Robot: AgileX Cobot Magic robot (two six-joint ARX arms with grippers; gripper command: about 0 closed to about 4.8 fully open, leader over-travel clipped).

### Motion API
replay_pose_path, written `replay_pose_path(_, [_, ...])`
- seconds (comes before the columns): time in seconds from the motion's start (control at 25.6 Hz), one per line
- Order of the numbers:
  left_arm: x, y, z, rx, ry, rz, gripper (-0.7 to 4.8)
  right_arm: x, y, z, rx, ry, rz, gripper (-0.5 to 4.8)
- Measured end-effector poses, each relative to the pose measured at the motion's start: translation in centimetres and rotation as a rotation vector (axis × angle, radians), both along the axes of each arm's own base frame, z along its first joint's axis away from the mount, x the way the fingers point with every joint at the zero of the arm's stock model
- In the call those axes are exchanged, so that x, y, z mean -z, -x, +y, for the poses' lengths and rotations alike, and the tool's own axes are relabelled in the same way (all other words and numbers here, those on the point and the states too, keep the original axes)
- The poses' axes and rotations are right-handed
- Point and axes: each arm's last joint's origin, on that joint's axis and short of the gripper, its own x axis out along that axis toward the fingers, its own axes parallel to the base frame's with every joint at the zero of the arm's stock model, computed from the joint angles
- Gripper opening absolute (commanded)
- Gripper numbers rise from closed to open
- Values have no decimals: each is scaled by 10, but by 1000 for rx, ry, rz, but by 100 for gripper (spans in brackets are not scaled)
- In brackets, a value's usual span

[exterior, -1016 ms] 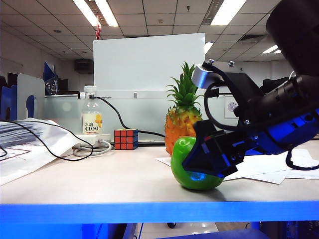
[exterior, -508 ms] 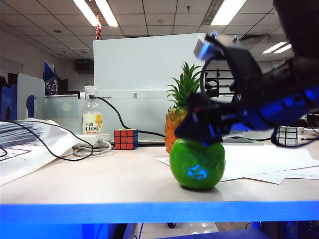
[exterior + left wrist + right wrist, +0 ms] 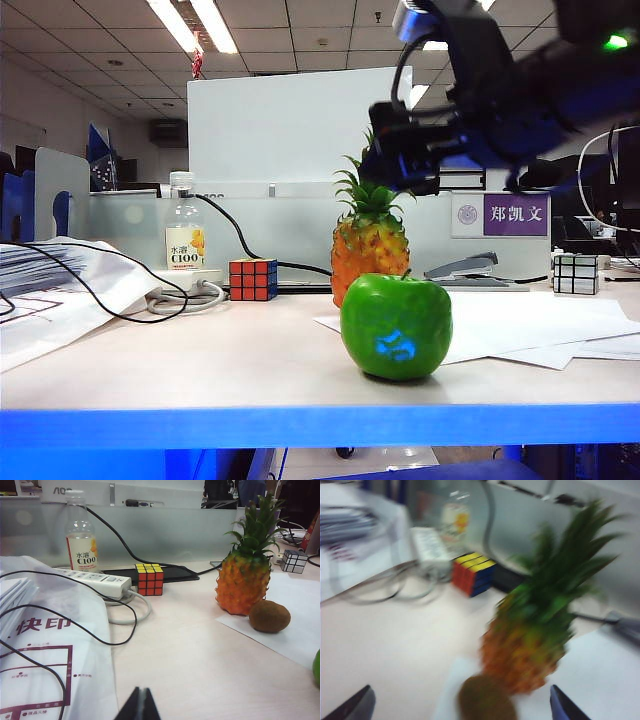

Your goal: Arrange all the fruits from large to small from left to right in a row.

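Observation:
A glossy green apple [image 3: 396, 327] stands alone near the table's front edge. Behind it rises the orange pineapple [image 3: 370, 240] with its green crown. The brown kiwi [image 3: 269, 616] lies beside the pineapple [image 3: 245, 582] on white paper; the exterior view hides it behind the apple. My right gripper [image 3: 388, 160] hovers high above the apple, level with the pineapple's crown, open and empty. Its wrist view is blurred and looks down on the kiwi [image 3: 485, 700] and pineapple [image 3: 530, 640] between the wide-set jaws of the right gripper [image 3: 462, 707]. My left gripper [image 3: 141, 705] is shut, well above the bare table.
A coloured Rubik's cube [image 3: 252, 280], a drink bottle [image 3: 184, 235] and a white power strip [image 3: 95, 579] with cables stand at the back left. A plastic bag [image 3: 50, 645] covers the left. A silver cube [image 3: 570, 272], a stapler [image 3: 470, 270] and loose papers [image 3: 540, 330] lie on the right.
My right gripper has let go of the apple and risen from table height to the level of the pineapple's crown. The apple stays put at the front. The left arm has not moved.

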Motion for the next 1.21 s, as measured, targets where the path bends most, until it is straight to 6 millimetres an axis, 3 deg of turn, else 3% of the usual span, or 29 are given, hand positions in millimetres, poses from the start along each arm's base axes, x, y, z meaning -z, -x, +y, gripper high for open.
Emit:
replay_pose_path(0.35, [0, 0, 0, 0, 0, 0, -5, -23, -61, -1, 87, 102, 160, 479])
replay_pose_path(0.51, [0, 0, 0, 0, 0, 0, -5, -22, -84, 6, 58, 179, 293, 479])
replay_pose_path(0.86, [0, 0, 0, 0, 0, 0, -5, -20, -112, 21, 48, 283, 482, 479])
replay_pose_path(1.21, [0, 0, 0, 0, 0, 0, -5, -1, -116, 23, 53, 326, 565, 479])
